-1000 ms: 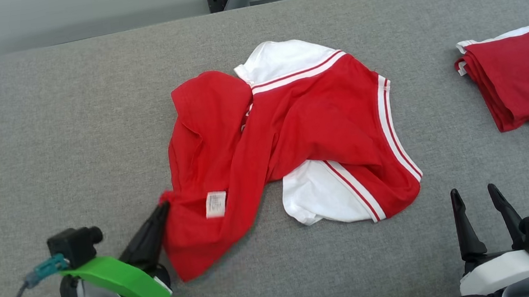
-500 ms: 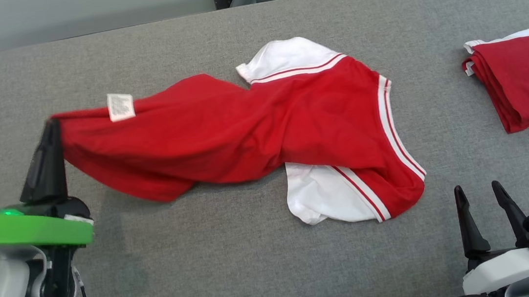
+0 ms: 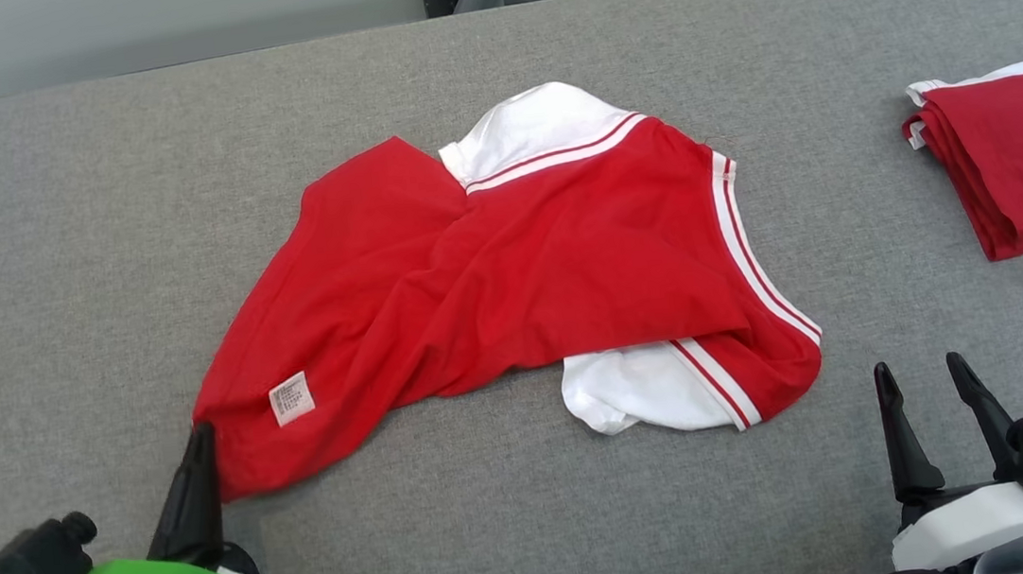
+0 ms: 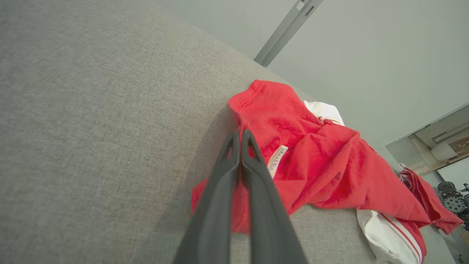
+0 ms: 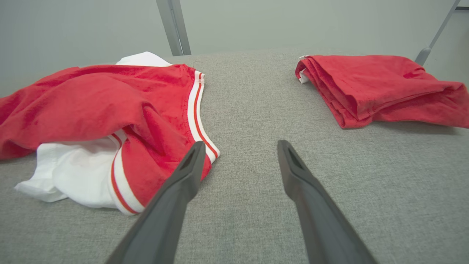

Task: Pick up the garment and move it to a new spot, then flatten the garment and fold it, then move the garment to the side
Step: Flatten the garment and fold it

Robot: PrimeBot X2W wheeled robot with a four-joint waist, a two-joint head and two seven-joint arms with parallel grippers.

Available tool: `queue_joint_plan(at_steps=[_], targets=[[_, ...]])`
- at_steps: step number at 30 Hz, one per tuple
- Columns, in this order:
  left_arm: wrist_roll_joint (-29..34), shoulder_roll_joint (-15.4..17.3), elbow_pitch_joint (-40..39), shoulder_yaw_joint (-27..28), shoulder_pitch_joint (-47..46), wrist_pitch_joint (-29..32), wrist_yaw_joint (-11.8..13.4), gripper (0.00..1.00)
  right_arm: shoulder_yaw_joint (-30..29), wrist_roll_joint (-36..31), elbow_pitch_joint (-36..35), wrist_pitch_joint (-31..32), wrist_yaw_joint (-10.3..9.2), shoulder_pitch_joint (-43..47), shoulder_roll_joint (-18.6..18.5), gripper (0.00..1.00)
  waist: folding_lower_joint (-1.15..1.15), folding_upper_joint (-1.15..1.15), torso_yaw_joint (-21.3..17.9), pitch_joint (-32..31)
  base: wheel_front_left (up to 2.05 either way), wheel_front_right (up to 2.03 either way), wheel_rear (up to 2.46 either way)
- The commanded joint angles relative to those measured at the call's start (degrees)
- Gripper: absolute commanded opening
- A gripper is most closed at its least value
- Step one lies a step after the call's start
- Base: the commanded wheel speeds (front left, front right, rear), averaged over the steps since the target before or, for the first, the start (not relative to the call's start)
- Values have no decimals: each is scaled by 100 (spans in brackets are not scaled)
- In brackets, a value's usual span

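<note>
Left gripper (image 3: 201,434) pinched shut on the corner of the rumpled red cotton shirt with white, red-striped sleeves (image 3: 520,277), which spreads ahead and to its right. Judged: flattening only begun, with one sleeve tucked under; fold and side move remain. Right gripper (image 3: 917,368) wide, empty; shirt ahead-left, folded red garment (image 3: 1021,157) ahead-right.

Head camera looks steeply down; both wrist cameras skim low, sharing the crumpled red-and-white cloth garment (image 3: 520,277).
</note>
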Motion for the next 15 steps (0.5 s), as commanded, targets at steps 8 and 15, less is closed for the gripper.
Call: queue_joint_plan(at_steps=[8, 15], targets=[[295, -272, -27, 332, 698, 1, -27, 0, -73, -61, -20, -8, -3, 117, -19, 100, 0, 0, 166, -12, 0, 0, 0], [591, -497, 218, 553, 978, 1, -28, 0, 39, -40, 48, -8, -3, 108, -20, 100, 0, 0, 331, -70, 0, 0, 0]])
